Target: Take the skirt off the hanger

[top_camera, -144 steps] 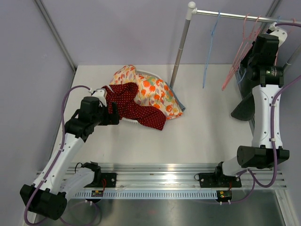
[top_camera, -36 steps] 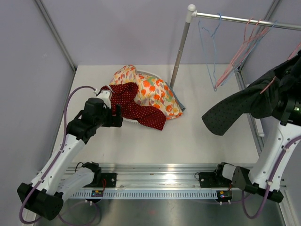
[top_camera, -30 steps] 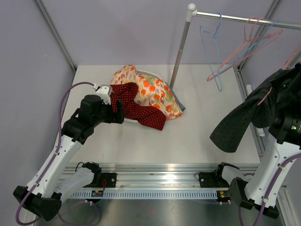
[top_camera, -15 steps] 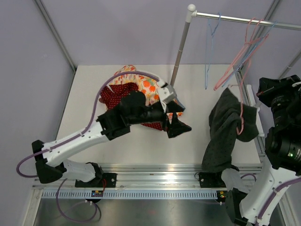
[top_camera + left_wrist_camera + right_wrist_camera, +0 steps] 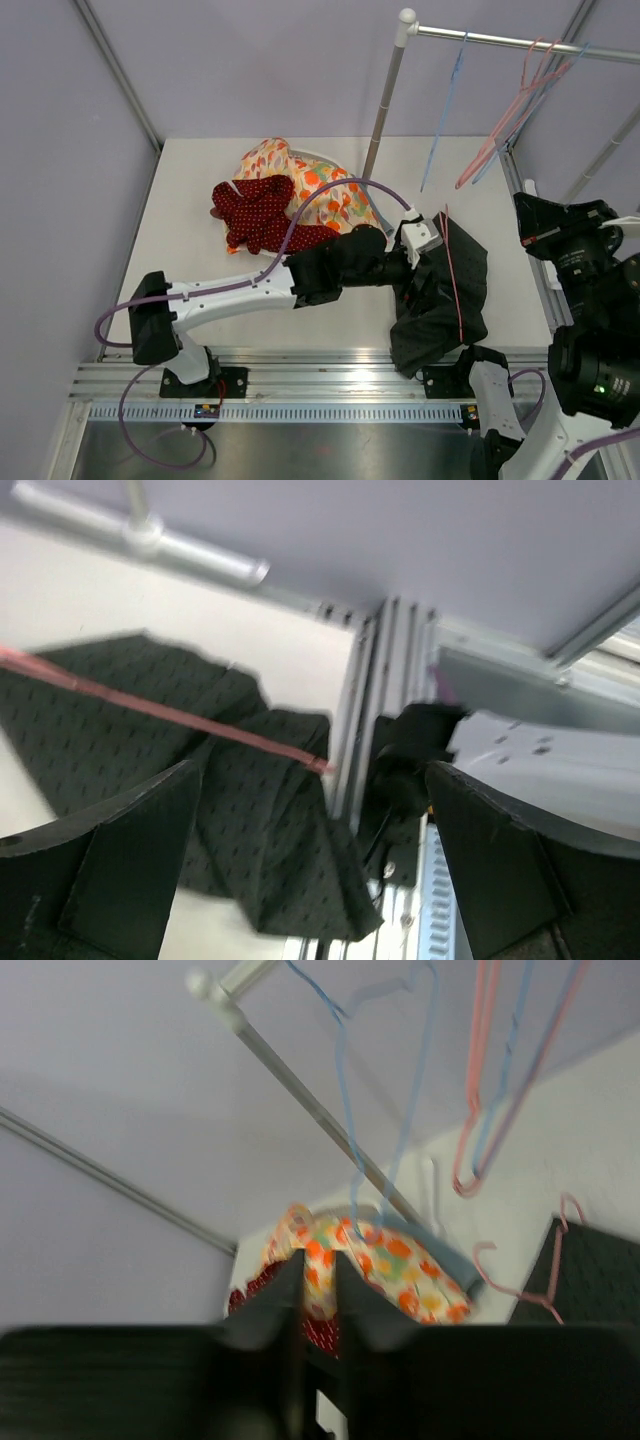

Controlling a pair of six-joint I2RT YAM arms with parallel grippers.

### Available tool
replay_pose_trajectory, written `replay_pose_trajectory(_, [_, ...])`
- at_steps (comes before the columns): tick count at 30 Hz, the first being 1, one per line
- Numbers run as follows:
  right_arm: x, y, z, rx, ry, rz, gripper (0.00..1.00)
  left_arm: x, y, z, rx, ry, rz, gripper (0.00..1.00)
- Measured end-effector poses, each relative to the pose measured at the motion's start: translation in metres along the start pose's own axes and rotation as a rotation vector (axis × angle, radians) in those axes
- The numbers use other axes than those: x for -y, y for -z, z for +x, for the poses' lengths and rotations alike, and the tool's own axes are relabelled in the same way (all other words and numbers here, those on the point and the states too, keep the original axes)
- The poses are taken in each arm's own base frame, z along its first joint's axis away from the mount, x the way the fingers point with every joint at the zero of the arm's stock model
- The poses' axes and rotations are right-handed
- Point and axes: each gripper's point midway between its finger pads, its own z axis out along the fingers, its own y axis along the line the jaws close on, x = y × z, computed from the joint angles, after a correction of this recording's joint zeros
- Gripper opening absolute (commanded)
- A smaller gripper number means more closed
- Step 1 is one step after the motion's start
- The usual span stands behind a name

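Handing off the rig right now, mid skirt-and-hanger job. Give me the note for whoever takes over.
Left hand: wide open, empty, over the dark dotted fabric skirt.
Right hand: fingers nearly together, empty, off to the skirt's right.
Skirt lies crumpled on the white table near the front edge, thin pink hanger across it.
Done: skirt and hanger are off the metal rail.
Left: separate skirt from hanger; whether it is attached is unclear.

No readable text, label or number anywhere.
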Motion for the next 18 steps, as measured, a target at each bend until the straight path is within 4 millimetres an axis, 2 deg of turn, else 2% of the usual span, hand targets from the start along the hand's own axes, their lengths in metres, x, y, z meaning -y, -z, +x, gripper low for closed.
replay_pose_trajectory(2, [0.028,-0.015,0.028,-0.078,-0.022,0.045,0.78,-0.013,0.007,0.024,-0.018,0.016,-0.055,0.99])
replay_pose_trajectory(3, [0.051,-0.027,0.049,-0.146,-0.04,0.096,0.98,-0.019,0.017,0.045,-0.051,0.03,-0.085,0.99])
replay_pose_trajectory(5, [0.106,-0.053,0.097,-0.297,-0.079,0.219,0.99,-0.028,0.042,0.079,-0.101,0.057,-0.144,0.99])
replay_pose_trajectory(7, [0.154,-0.07,0.143,-0.432,-0.126,0.33,0.99,-0.034,0.069,0.092,-0.127,0.072,-0.206,0.99])
replay_pose_trajectory(9, [0.201,-0.078,0.193,-0.593,-0.18,0.45,0.99,-0.039,0.099,0.082,-0.1,0.073,-0.271,0.99])
replay_pose_trajectory(11, [0.231,-0.078,0.229,-0.708,-0.216,0.528,0.99,-0.04,0.13,0.056,-0.02,0.067,-0.323,0.99])
replay_pose_trajectory(12, [0.238,-0.077,0.241,-0.746,-0.222,0.547,0.99,-0.039,0.146,0.042,0.025,0.065,-0.344,0.99])
replay_pose_trajectory(14, [0.24,-0.076,0.254,-0.787,-0.211,0.547,0.99,-0.038,0.177,0.023,0.104,0.063,-0.378,0.99])
replay_pose_trajectory(16, [0.234,-0.082,0.257,-0.791,-0.18,0.513,0.99,-0.04,0.207,0.013,0.163,0.064,-0.417,0.99])
replay_pose_trajectory(18, [0.222,-0.088,0.262,-0.797,-0.142,0.46,0.99,-0.043,0.226,0.013,0.188,0.065,-0.454,0.99])
